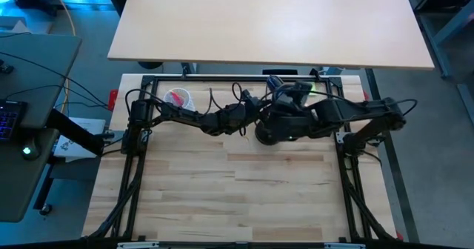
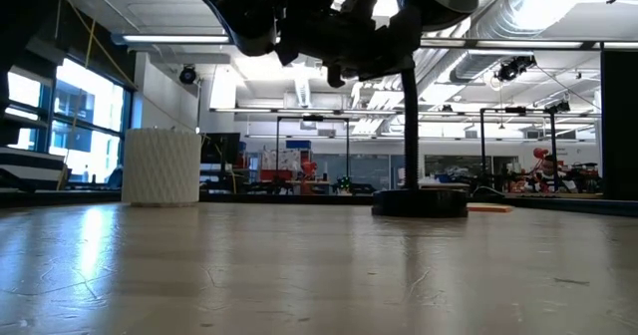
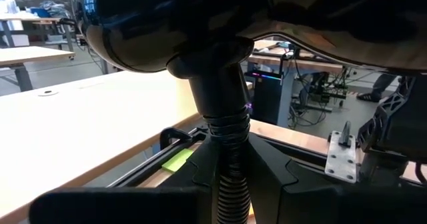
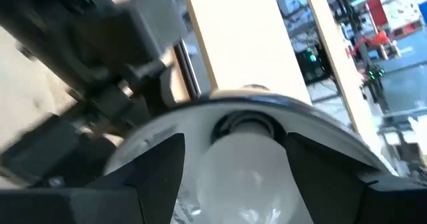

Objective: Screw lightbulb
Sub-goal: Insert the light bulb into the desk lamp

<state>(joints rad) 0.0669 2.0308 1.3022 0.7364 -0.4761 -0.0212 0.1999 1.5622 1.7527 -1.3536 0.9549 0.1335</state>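
A black desk lamp stands on its round base [image 1: 268, 135] at the table's far middle. Its shade [image 3: 153, 24] sits on a ribbed flexible neck [image 3: 230, 151]. My left gripper [image 3: 230, 201] reaches in level from the left and is shut on that neck. The white frosted lightbulb [image 4: 247, 174] sits inside the shade's white interior [image 4: 320, 121], its base at the socket [image 4: 245, 125]. My right gripper [image 4: 235, 151] comes from the right, slanting down, and is part open around the bulb. My left gripper pinches the lamp's ribbed neck [image 3: 231, 184] just below the shade, between its two fingers. The fingers come level from the table's left and lie across the neck. The lamp stays upright on its base. My right gripper has the bulb's rounded glass body [image 4: 207, 171] between its two open fingers [image 4: 157, 167], one on each side. The fingers point into the shade's open mouth. The bulb's base end points at the socket; how deep it sits there does not show.
A white ribbed cup [image 1: 178, 98] with pink items stands at the far left, also in the low view [image 2: 161, 167]. Black frame rails [image 1: 222, 77] run along the table's edges. A second light table [image 1: 266, 19] stands beyond. The near half of the wooden tabletop [image 1: 237, 197] is bare.
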